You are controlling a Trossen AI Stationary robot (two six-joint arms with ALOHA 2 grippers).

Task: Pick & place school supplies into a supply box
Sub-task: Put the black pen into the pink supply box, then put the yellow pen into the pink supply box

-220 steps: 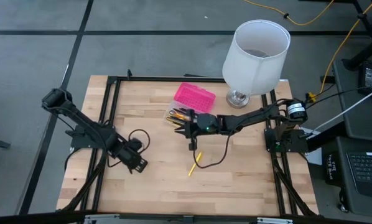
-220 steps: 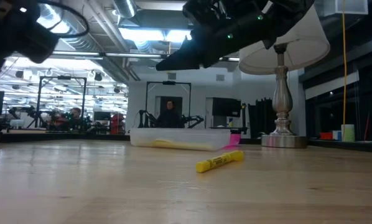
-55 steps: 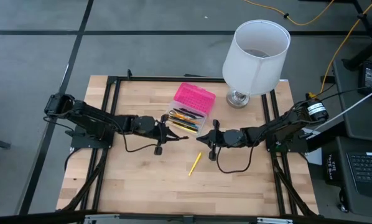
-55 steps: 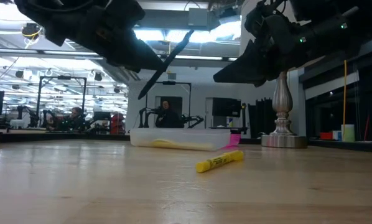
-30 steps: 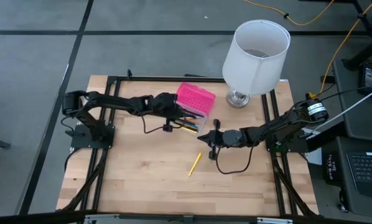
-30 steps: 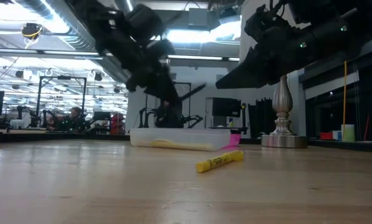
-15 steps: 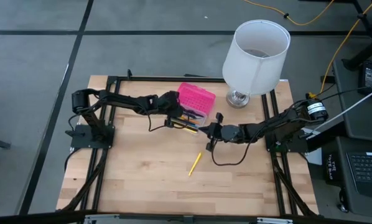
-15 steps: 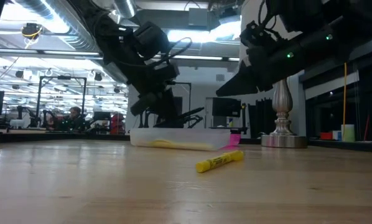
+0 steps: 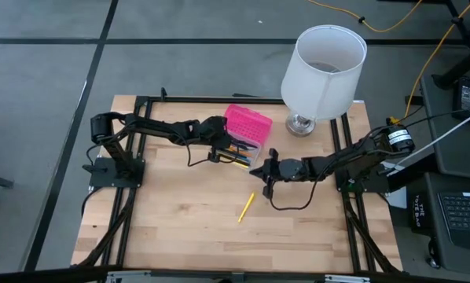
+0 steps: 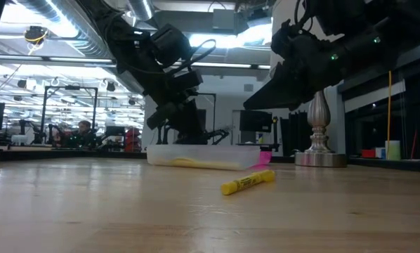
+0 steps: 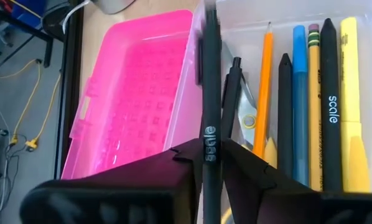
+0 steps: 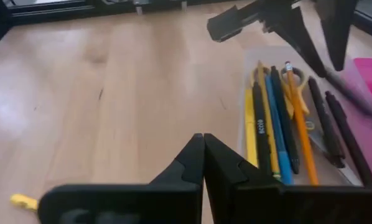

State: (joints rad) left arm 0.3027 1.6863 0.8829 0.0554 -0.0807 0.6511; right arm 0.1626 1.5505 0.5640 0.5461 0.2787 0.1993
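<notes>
The supply box lies open at the far middle of the table, with a pink half (image 9: 247,123) and a clear half (image 9: 236,151). The clear half (image 11: 298,37) holds several pens and pencils (image 11: 310,93) and yellow-handled scissors (image 12: 293,78). My left gripper (image 11: 209,152) hangs over the clear half's left end with a black pen (image 11: 209,74) between its fingers. A yellow highlighter (image 9: 246,207) lies flat on the wood, nearer than the box. My right gripper (image 12: 203,140) is shut and holds nothing; it hovers above the table by the box's near right corner (image 9: 256,170). My left gripper has the black pen's barrel between its two fingers, at the printed word (image 11: 209,135). The fingers slant down from the table's left, and the pen runs on ahead along them. Its free end (image 10: 224,131) points slightly upward above the box's rim, over the seam between the pink and clear halves.
A white lamp (image 9: 323,72) stands at the far right, its metal foot (image 10: 321,158) right of the box. Black frame rails run along the table's left and right sides. Bare wood spreads around the highlighter (image 10: 248,181) toward the near edge.
My left gripper has come down toward the box's clear half with the black pen. The pen's free end, which slanted well up above the box, has dropped to just over the rim.
</notes>
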